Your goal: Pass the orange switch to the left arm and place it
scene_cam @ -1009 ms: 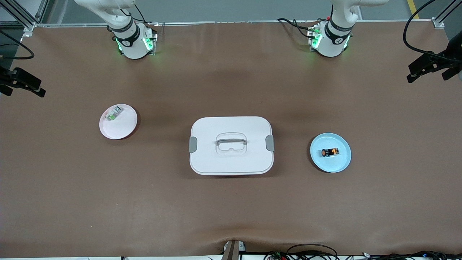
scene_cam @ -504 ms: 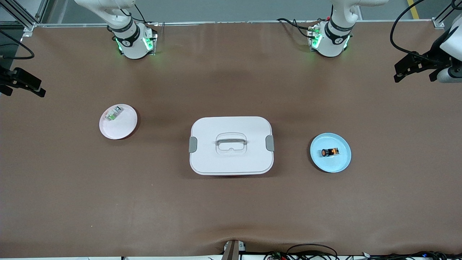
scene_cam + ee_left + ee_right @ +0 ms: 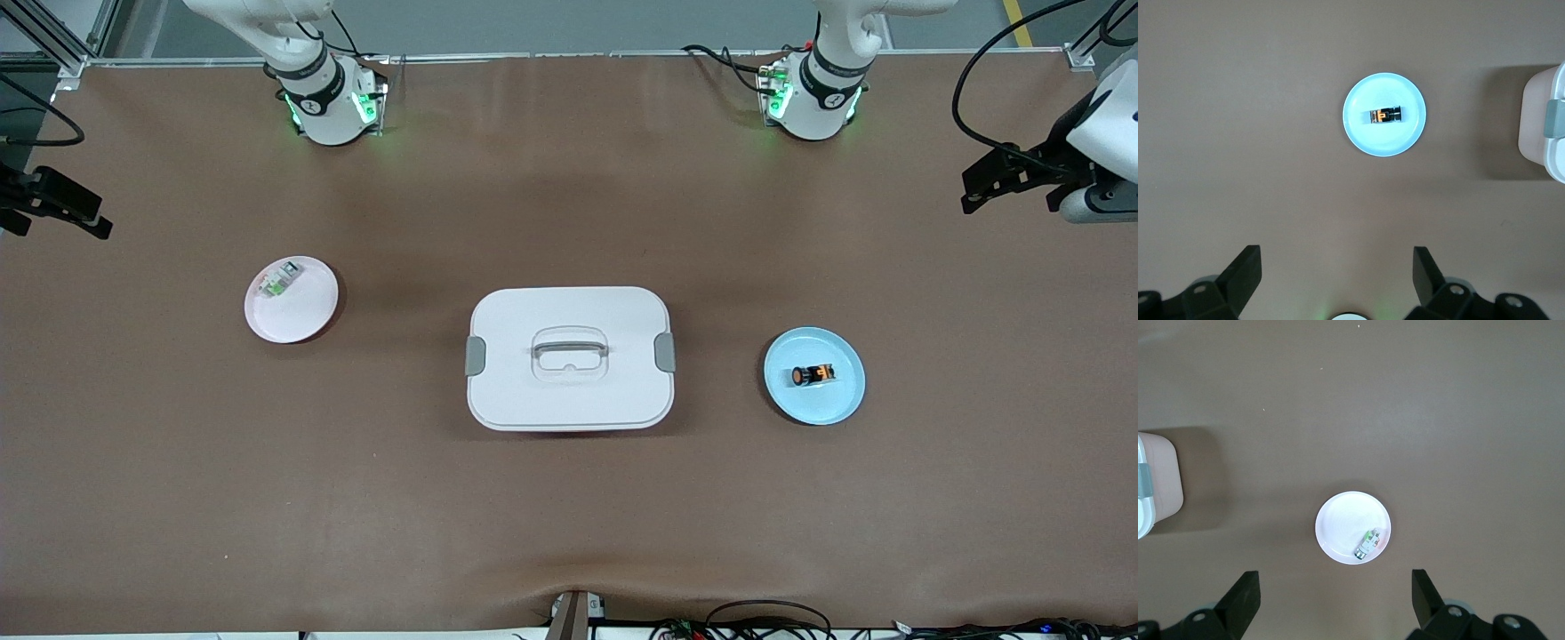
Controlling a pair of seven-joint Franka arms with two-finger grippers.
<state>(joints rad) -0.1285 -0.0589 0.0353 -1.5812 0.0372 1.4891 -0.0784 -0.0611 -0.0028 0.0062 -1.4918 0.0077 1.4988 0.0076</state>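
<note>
The orange switch (image 3: 813, 375) lies on its side on a light blue plate (image 3: 840, 404) toward the left arm's end of the table; it also shows in the left wrist view (image 3: 1385, 115). The white box (image 3: 569, 391) stands mid-table between the two plates. My left gripper (image 3: 1009, 178) is open and empty, high over the table's left-arm end; in its own view (image 3: 1336, 270) the blue plate (image 3: 1361, 133) lies well ahead. My right gripper (image 3: 62, 204) is open and empty, high over the right-arm end; its own view (image 3: 1335, 590) shows this too.
A pink plate (image 3: 302, 320) with a small green-and-clear component (image 3: 277, 282) sits toward the right arm's end; both show in the right wrist view, plate (image 3: 1338, 520) and component (image 3: 1368, 542). The box edge shows in both wrist views (image 3: 1541, 127) (image 3: 1158, 487).
The left gripper has moved in from the view's edge toward the table's middle, and more of its white wrist shows. The right arm, switch, plates and box have not moved.
</note>
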